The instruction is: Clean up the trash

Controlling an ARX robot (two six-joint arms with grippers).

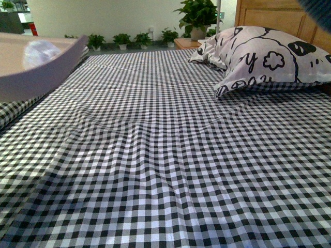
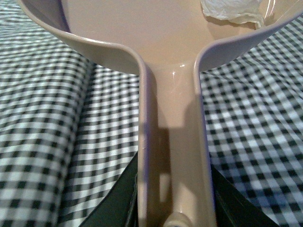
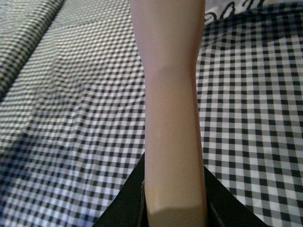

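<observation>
scene: bed (image 1: pixel 170 170) covered in a black-and-white checked sheet, seen in all three views
trash: crumpled whitish wad (image 2: pixel 232 12), lying inside the dustpan near its side wall; in front view it shows as a pale blur (image 1: pixel 41 53) in the raised pan
dustpan: pale pink scoop (image 2: pixel 156 33), held up off the bed, at far left of front view (image 1: pixel 31 67), tilted; bowl away from the wrist camera, handle running back toward it
dustpan handle: long pink channel (image 2: pixel 173 156), runs down between the dark fingers
left fingers: dark pads (image 2: pixel 118 198) on both sides of the dustpan handle, clamped on it; only their inner edges show
left gripper: (image 2: pixel 173 213) grasping the dustpan handle
pink stick: smooth pale pink handle-like bar (image 3: pixel 173 118), held above the bed, its far end runs out of the picture; cannot tell what tool it belongs to
right fingers: dark pads (image 3: pixel 125 203) pressed against both sides of the pink stick, clenched on it
right gripper: (image 3: pixel 175 208) grasping the pink stick
pillow: white with black cartoon print (image 1: pixel 264 59), lying on the bed at the right far side; a bit of it shows in right wrist view (image 3: pixel 236 7)
headboard: wooden (image 1: pixel 269 18), behind the pillow
plants: row of small potted plants (image 1: pixel 121 40) on the floor beyond the bed, one bigger plant (image 1: pixel 197 18) near the headboard
bed surface: wrinkled sheet, shadow across the near left part
</observation>
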